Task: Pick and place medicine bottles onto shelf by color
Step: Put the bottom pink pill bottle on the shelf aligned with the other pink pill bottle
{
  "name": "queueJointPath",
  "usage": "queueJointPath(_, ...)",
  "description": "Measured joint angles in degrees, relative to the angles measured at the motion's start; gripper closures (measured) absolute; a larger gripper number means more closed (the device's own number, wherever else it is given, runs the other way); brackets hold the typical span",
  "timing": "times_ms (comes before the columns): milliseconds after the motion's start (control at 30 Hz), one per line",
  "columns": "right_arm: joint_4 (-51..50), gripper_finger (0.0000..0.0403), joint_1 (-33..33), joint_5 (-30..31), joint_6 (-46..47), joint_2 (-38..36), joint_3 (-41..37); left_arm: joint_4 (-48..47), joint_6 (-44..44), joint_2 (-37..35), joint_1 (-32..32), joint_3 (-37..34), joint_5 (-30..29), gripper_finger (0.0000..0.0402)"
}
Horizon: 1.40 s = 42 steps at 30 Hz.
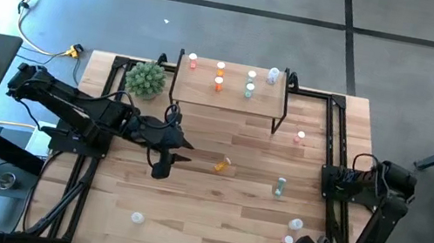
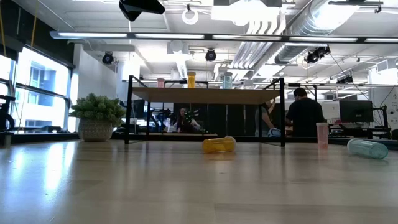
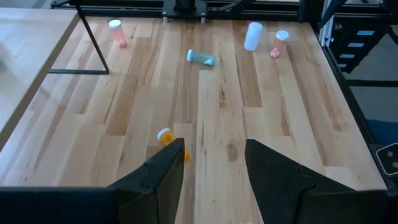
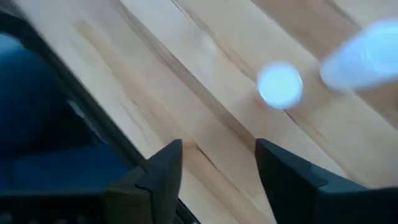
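wood table [image 1: 210,217] under open office ceiling. left gripper [image 1: 180,149] mid-table, fingers apart, holding nothing, orange bottle [image 1: 221,165] lying just beyond tips. right gripper [image 4: 217,168] at near right corner, parted, empty, above pink bottle [image 4: 280,85]. shelf [image 1: 225,96] carries six bottles.

I look level across the desk [image 2: 124,186]: an orange bottle [image 2: 219,144] lies before the shelf [image 2: 205,96], which carries bottles; a potted plant [image 2: 96,116] stands beside it.
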Motion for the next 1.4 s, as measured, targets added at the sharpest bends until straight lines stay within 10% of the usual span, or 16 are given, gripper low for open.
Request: queueJointPath(1400,-6.8,0.017,2.7,8.2,13.2,17.4,0.0,0.0,1.5,0.0,0.0,0.0,0.0,0.024)
